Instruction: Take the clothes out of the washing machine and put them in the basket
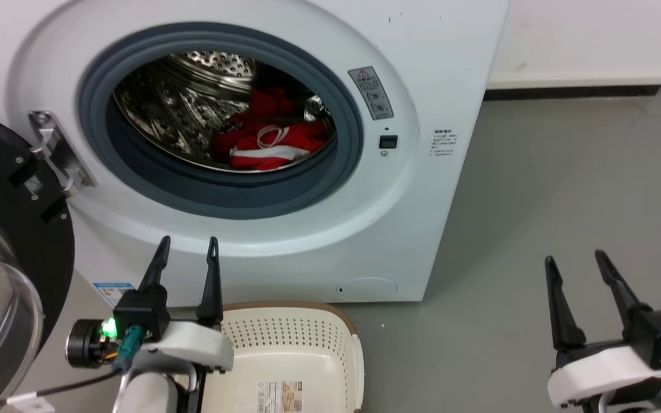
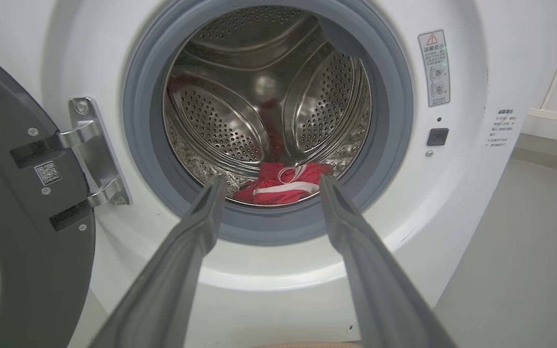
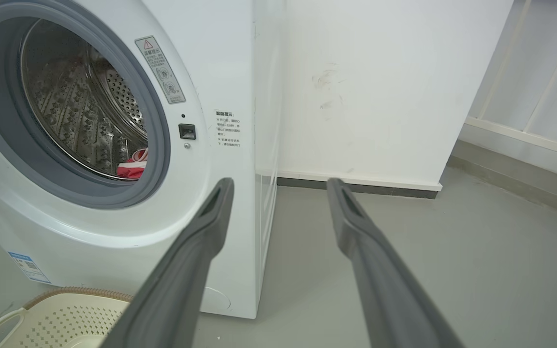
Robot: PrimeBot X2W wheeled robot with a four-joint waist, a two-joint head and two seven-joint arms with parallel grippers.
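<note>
Left tool (image 1: 188,241), fingers apart and empty, points at the washing machine (image 1: 451,57) porthole; right tool (image 1: 574,257), also apart, is over open floor (image 1: 537,201). Red jersey (image 1: 267,140) lies crumpled low in the drum (image 1: 181,109). It is probably light, limp and slippery, so a raised fold is the place to pinch. The grey seal (image 1: 221,198) could snag it. The basket (image 1: 290,307) stands close in front of the washer.

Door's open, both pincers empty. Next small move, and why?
Probably ease the left pincer forward through the porthole toward the clothes: it is open, lined up with them, and they lie low at the front of the drum, with the basket below.
</note>
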